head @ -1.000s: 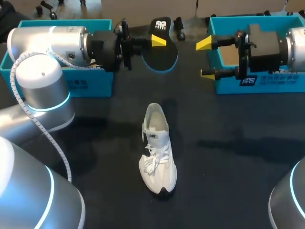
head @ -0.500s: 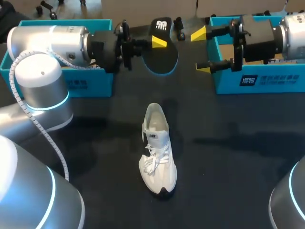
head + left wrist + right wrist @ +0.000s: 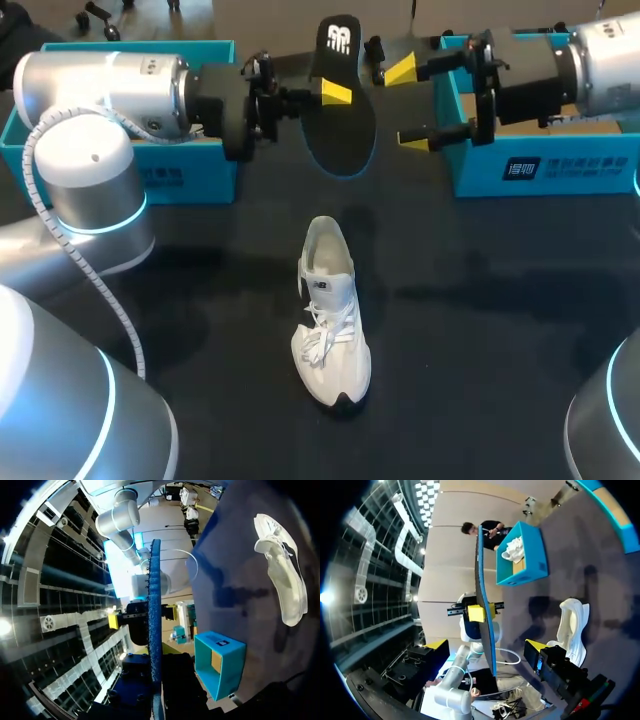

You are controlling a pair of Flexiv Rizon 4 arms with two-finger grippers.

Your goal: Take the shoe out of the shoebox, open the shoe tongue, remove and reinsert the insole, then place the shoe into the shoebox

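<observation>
The left end effector (image 3: 335, 94) is clenched on the insole (image 3: 345, 130), one yellow tip lying on its upper face, and holds it in the air above the far part of the table (image 3: 500, 330). The insole's long axis runs away from the robot, the narrower heel end farthest. That end bears a white printed mark. In both wrist views the insole appears edge-on, with a blue rim.

The right end effector (image 3: 407, 106) stands released, fingers wide apart, just beside the insole's right edge and not touching it.

Two teal shoeboxes flank the pair: one (image 3: 190, 178) under the left arm, one (image 3: 575, 172) under the right arm, each with dark print on its near wall. The insole hangs over the gap between them.

The white shoe (image 3: 330, 310) rests upright mid-table, toe toward the robot and heel away, with bare dark table on every side.
</observation>
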